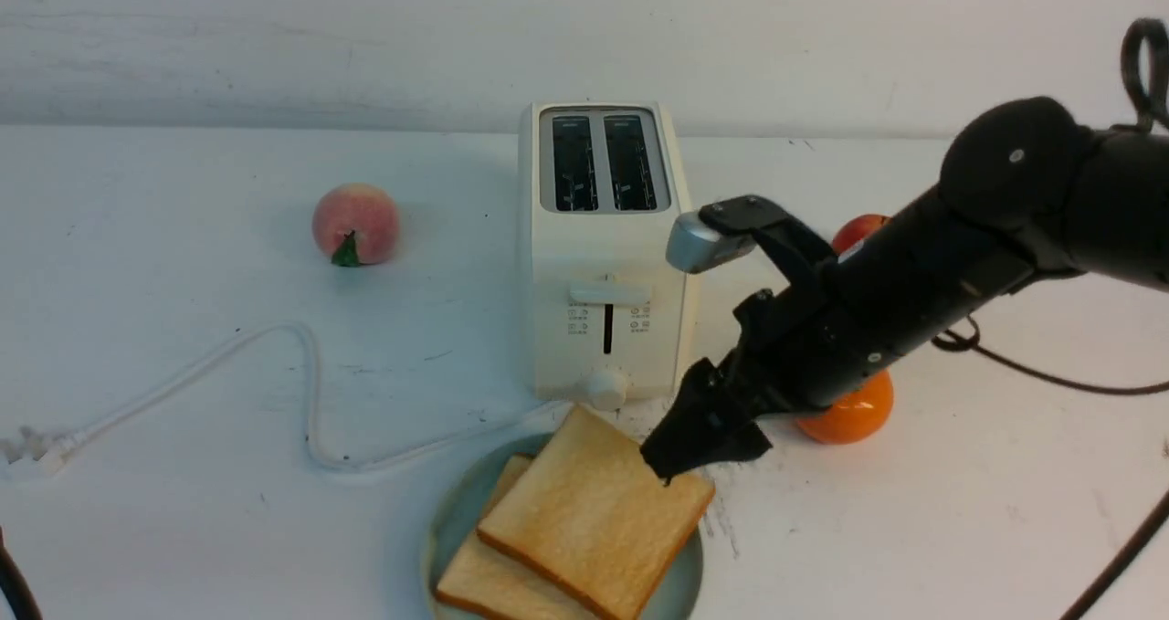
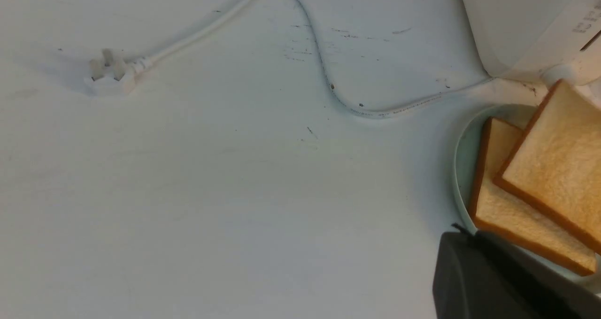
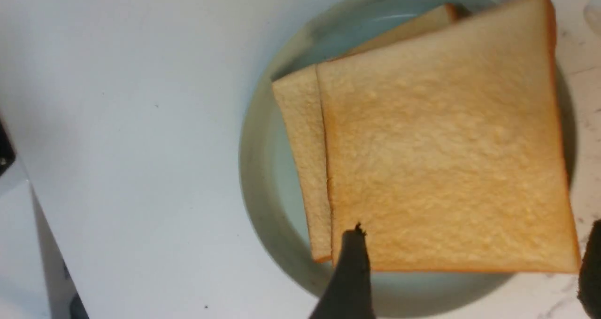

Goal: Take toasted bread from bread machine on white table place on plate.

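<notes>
Toast (image 1: pixel 594 520), both slices, lies on the plate (image 1: pixel 447 529) just in front of the toaster (image 1: pixel 603 264). The upper slice sits askew on the lower and juts past the rim toward the toaster's knob. Both slots look empty, so the job seems all but done.

Far left of the toaster a peach (image 1: pixel 355 224) sits well clear. The cord (image 1: pixel 310 392) loops over the tabletop (image 1: pixel 183 510) front-left of the toaster and passes close by the plate's rim. The left tool (image 2: pixel 493 281), shut with nothing seen in it, hangs near that side of the plate; a careless sweep there could snag the cord.

Front-right of the toaster, the right tool (image 1: pixel 680 456) stands wide open over the upper slice's corner, gripping nothing. One finger (image 3: pixel 350 272) overlaps the crust, so a slanted exit could drag the slice off. A persimmon (image 1: pixel 854 410) right of the toaster sits under that arm, and backing out low would likely knock it. Straight up looks the safest way out.
</notes>
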